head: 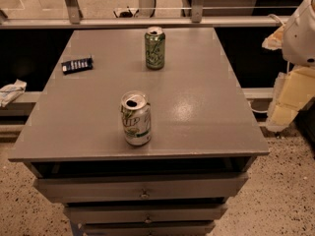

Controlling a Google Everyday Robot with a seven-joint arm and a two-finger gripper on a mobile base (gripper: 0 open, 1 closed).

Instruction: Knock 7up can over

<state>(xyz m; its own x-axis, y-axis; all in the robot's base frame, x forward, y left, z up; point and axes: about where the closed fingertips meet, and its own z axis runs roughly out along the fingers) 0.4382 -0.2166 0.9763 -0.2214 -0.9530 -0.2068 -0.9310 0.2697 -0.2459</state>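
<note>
The 7up can [136, 118] is pale whitish-silver with green "UP" lettering and an open silver top. It stands upright on the grey table top [197, 107], near the front edge and a little left of the middle. My gripper [288, 98] is at the right edge of the view, beyond the table's right side, far to the right of the can and apart from it. The white arm [301, 32] rises above it. Part of the gripper is cut off by the picture's edge.
A darker all-green can [154, 47] stands upright near the table's back edge. A dark flat packet [77, 64] lies at the back left. The table has drawers [143, 188] below its front edge. A railing [147, 21] runs behind the table. A white object [11, 91] lies off the left side.
</note>
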